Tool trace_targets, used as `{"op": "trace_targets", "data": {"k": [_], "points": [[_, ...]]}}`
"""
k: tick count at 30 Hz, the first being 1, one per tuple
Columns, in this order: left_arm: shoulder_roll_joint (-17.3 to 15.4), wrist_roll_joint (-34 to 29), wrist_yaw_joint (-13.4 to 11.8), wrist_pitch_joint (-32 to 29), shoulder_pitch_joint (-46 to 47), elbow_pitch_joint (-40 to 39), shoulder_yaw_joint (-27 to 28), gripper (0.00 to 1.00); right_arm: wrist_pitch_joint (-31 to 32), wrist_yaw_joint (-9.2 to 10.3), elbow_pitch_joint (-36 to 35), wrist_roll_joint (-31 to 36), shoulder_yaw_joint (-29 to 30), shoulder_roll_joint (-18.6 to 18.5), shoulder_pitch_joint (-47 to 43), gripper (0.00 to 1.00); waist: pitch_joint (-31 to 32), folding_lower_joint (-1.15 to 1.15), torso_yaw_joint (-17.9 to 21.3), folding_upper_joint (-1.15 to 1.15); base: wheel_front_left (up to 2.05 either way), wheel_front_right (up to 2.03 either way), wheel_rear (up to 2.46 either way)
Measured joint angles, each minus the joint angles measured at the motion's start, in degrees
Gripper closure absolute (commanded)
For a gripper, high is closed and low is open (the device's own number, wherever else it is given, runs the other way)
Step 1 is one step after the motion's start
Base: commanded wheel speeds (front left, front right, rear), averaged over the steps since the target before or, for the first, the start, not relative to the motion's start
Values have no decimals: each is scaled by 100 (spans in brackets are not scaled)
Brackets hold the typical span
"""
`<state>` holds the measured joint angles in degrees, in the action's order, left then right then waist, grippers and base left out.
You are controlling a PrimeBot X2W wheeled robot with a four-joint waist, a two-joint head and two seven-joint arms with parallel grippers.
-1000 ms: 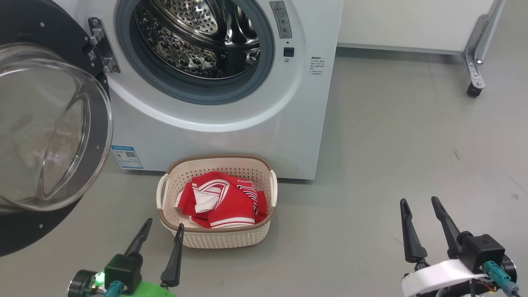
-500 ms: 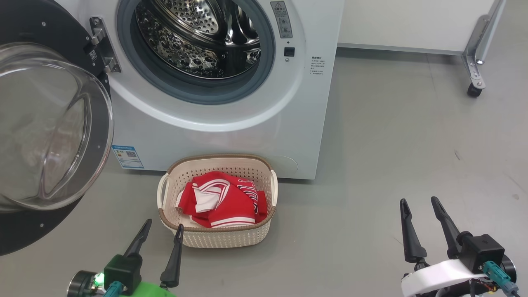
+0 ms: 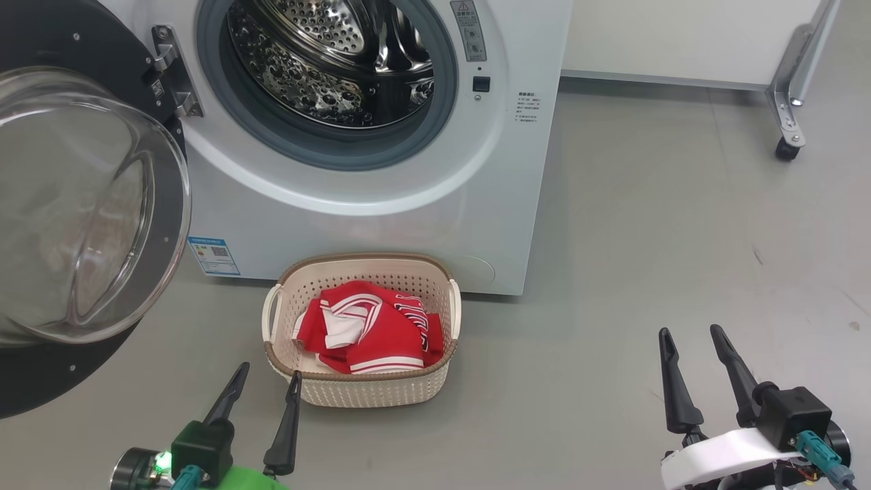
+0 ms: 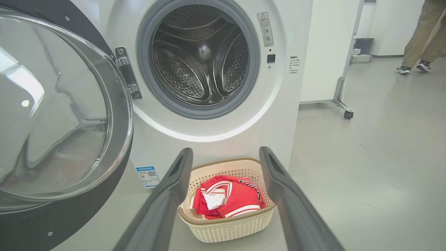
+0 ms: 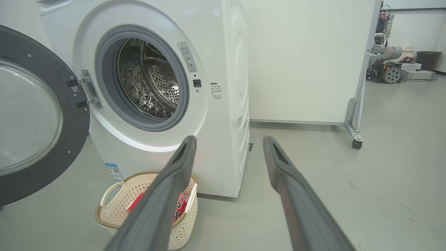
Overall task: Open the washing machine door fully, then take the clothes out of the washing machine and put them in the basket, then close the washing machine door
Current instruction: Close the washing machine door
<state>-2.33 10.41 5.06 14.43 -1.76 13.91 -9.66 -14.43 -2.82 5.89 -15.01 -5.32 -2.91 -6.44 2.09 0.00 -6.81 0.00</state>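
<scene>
Open floor fills the frame's right, up to a caster at upper right. The door stands wide open at left, beside the washer. Red-and-white clothes lie crumpled in the basket, lower centre. The left tool, fingers apart, seems just short of the basket. The right tool is at lower right, fingers apart.

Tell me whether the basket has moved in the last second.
No. The basket keeps its place beside the blue sticker; the camera alone shifted slightly.
</scene>
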Motion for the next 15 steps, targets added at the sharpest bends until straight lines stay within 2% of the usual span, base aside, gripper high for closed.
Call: {"op": "trace_targets", "data": {"k": [7,15], "points": [[0,-60,-2,1,1,2,-75,0,0,0,-33,0,29,8,-5,0,-2,0,-162,0,0,0,0],[-1,-99,-41,0,1,12,-110,0,0,-5,-58,-1,-10,12,-92,0,2,0,-576,0,0,0,0]]}}
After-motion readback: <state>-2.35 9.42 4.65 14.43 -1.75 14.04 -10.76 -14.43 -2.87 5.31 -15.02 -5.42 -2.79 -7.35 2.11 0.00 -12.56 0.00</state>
